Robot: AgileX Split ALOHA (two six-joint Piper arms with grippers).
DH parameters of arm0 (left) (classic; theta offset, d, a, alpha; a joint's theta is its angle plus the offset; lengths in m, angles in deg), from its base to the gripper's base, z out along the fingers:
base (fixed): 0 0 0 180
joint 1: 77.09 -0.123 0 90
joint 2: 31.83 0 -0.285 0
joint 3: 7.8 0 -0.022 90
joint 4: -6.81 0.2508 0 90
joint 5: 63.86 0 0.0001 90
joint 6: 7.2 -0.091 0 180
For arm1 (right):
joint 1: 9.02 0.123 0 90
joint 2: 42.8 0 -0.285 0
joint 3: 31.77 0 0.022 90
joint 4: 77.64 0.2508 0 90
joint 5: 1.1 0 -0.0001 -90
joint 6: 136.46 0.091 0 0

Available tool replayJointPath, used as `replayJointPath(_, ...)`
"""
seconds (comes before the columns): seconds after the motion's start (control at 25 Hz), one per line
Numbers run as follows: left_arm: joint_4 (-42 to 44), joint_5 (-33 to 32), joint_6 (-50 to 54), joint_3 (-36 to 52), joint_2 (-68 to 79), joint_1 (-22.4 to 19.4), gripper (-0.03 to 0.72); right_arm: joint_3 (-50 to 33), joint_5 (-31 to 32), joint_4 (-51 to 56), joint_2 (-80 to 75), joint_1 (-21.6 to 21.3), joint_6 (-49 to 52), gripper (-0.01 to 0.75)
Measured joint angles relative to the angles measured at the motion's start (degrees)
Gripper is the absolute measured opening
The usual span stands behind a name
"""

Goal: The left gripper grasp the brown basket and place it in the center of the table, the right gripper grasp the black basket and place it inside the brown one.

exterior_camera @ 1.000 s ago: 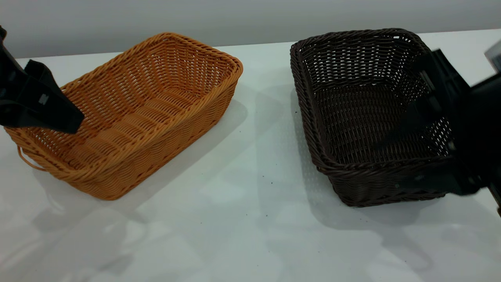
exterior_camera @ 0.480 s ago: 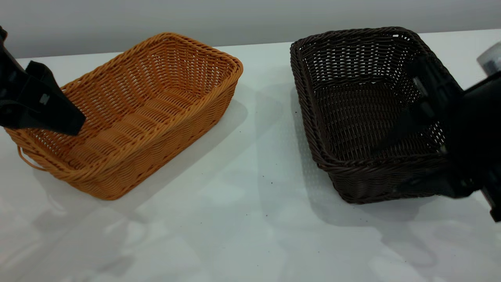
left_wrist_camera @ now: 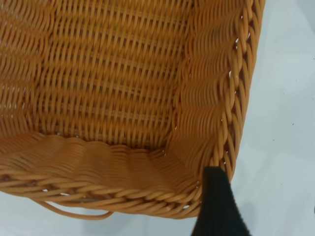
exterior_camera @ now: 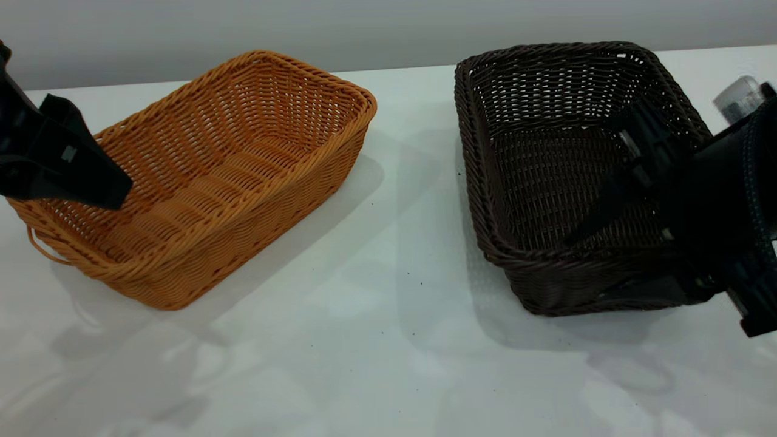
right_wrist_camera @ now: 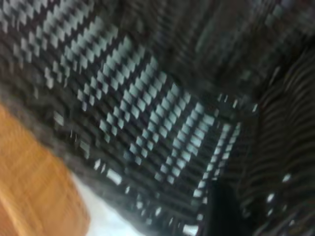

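The brown basket sits at the table's left and fills the left wrist view, its small loop at the near end. My left gripper hangs over that basket's left end, at a corner of the braided rim. The black basket stands at the right. My right gripper is shut on its near right corner, one finger inside and one along the outer front wall. The right wrist view shows dark weave close up around that gripper.
A strip of bare white tabletop separates the two baskets, and more lies in front of them. A grey wall runs behind the table's far edge. The orange basket shows at one corner of the right wrist view.
My right gripper has shifted inward, and the black basket has turned slightly with it, its left rim moving a little right. The left gripper and brown basket have not moved.
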Motion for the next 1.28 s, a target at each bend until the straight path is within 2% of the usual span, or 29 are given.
replayJointPath(0.64,0.0,-0.35,-0.06,0.0,0.0,0.0,0.396,-0.05,-12.5,0.05,0.0,0.0,7.36,0.36)
replayJointPath(0.8,0.0,-0.35,-0.06,0.0,0.0,0.0,0.396,1.36,-12.87,0.05,-1.1,0.0,7.71,0.337)
replayJointPath(1.0,0.0,-0.42,-0.06,0.0,0.0,0.0,0.396,3.75,-8.76,0.0,-5.0,0.0,6.36,0.329)
replayJointPath(1.28,0.0,-1.09,-0.06,0.0,0.0,0.0,0.396,4.45,-7.68,0.06,-8.03,0.0,6.29,0.318)
